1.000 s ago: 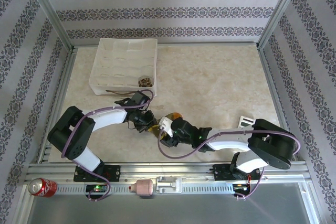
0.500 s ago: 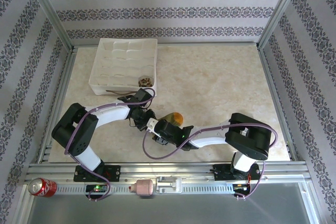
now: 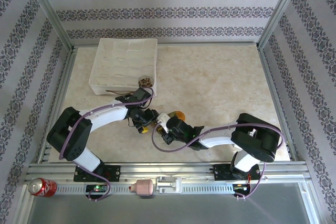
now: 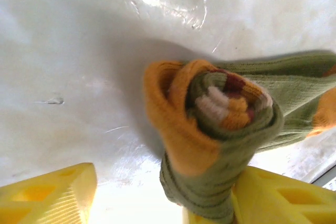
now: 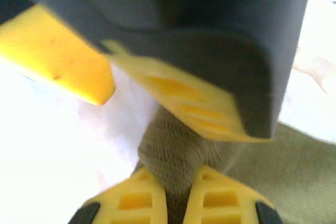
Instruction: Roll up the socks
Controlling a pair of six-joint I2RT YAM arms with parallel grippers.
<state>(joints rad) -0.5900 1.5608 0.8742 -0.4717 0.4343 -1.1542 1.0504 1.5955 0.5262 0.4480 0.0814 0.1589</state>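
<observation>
As the right end effector (image 5: 177,183) was drawn back, the rolled sock (image 4: 220,124) is kept pinched in it; the left end effector (image 4: 168,179) is held wide.

Divided bin (image 3: 100,77) at far left of table (image 3: 220,77), rolled bundle (image 3: 145,81) in its near-right compartment. Sock roll (image 3: 176,115) on table in front of the bin's near-right corner. Both pincers at the roll's left end, left pincer (image 3: 143,125) just left of right pincer (image 3: 165,126). Can (image 3: 41,187) and bottle (image 3: 143,187) on front rail (image 3: 210,187), can leftmost.
</observation>
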